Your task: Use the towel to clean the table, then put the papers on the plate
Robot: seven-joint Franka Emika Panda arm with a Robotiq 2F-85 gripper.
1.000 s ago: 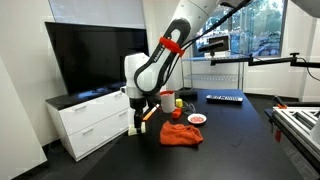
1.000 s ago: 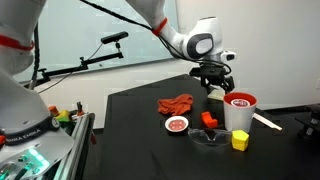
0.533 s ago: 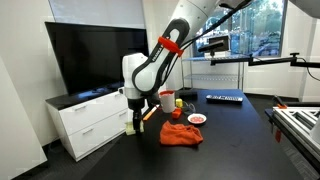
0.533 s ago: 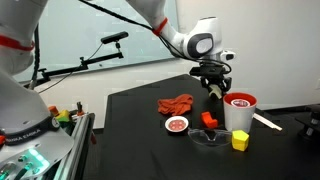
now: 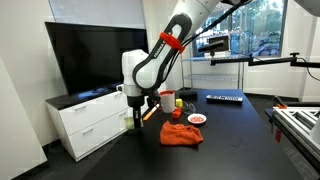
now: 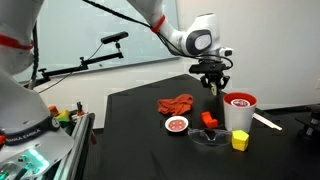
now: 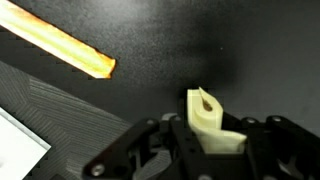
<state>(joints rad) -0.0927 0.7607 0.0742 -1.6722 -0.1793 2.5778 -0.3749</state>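
Note:
My gripper (image 7: pixel 215 142) is shut on a folded pale yellow paper (image 7: pixel 209 117), which sticks down from between the jaws just over the black table (image 7: pixel 170 40). In both exterior views the gripper (image 5: pixel 136 122) (image 6: pixel 212 88) hangs low near the table's edge, away from the towel. The red-orange towel (image 5: pixel 182 134) (image 6: pixel 176 103) lies crumpled on the table. The small plate with a red pattern (image 6: pixel 177 125) (image 5: pixel 197 119) sits beside the towel.
An orange stick (image 7: pixel 60 42) lies on the table close to the gripper. A red-rimmed white cup (image 6: pixel 240 108), a yellow block (image 6: pixel 240 141), an orange block (image 6: pixel 209 119) and a wooden stick (image 6: pixel 266 121) stand nearby. A white cabinet (image 5: pixel 90 120) sits beyond the table edge.
The jaws have gone from open to shut on the pale yellow paper. The arm has hardly moved; the towel and plate lie as before.

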